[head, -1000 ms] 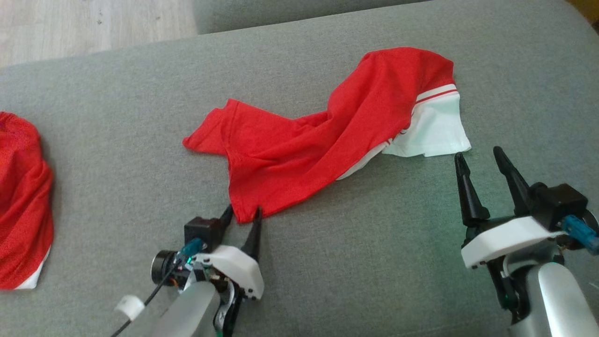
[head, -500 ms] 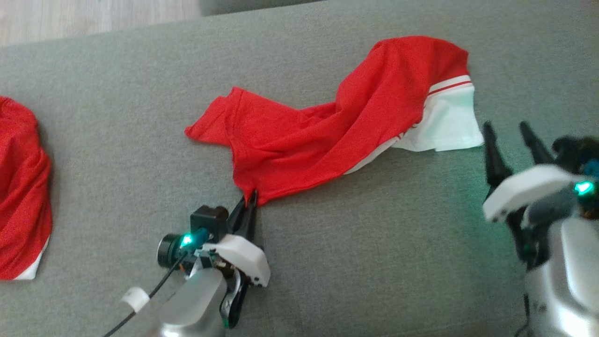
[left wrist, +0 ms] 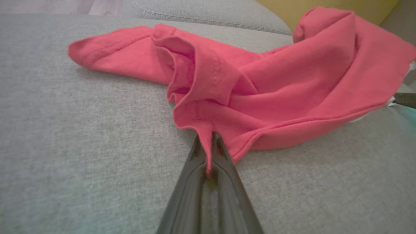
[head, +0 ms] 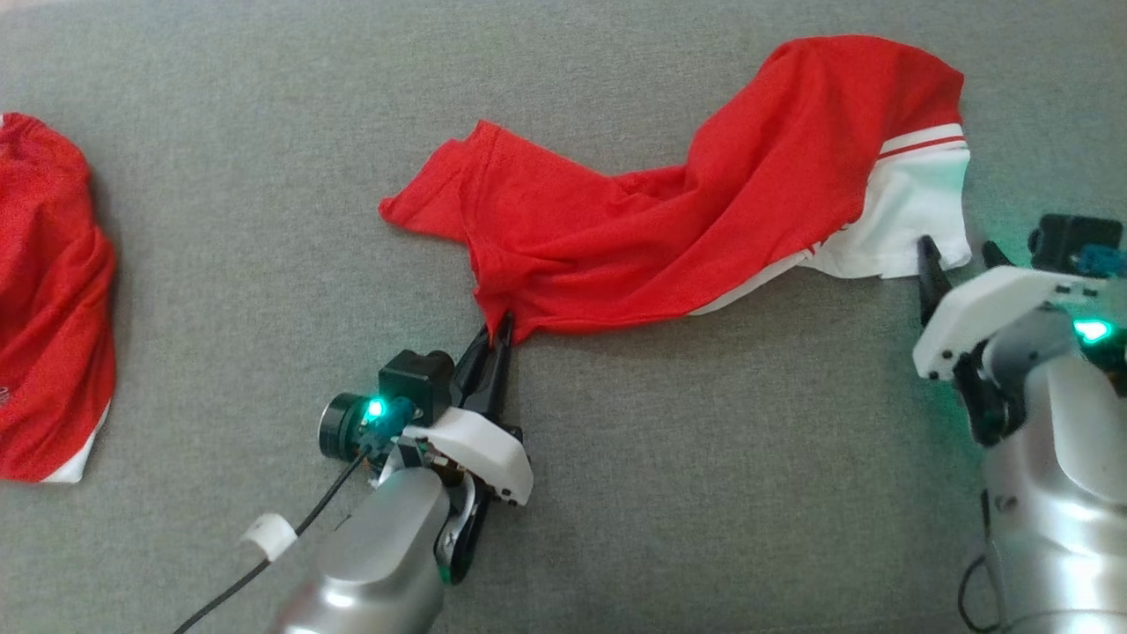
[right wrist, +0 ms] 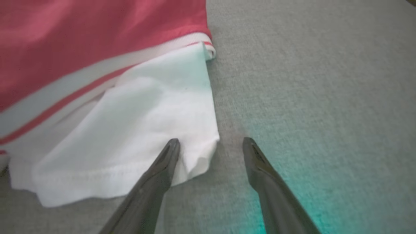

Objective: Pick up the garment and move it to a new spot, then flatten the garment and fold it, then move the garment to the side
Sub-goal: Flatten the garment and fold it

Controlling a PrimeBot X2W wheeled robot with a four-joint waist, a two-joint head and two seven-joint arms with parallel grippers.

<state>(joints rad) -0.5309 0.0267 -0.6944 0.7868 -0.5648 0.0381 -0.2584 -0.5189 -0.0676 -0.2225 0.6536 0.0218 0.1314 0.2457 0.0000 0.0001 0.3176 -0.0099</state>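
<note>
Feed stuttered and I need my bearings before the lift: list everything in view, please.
cushion: one, grey, under everything
garment: one, red with a white striped end, rumpled across the cushion's middle
second garment: one, red with white edging, head view's left edge
floor: one patch, pale wood, past the cushion in the left wrist view
left tool: one, dark, shut on the garment's near red corner
right tool: one, dark, open, at the garment's white corner
</note>
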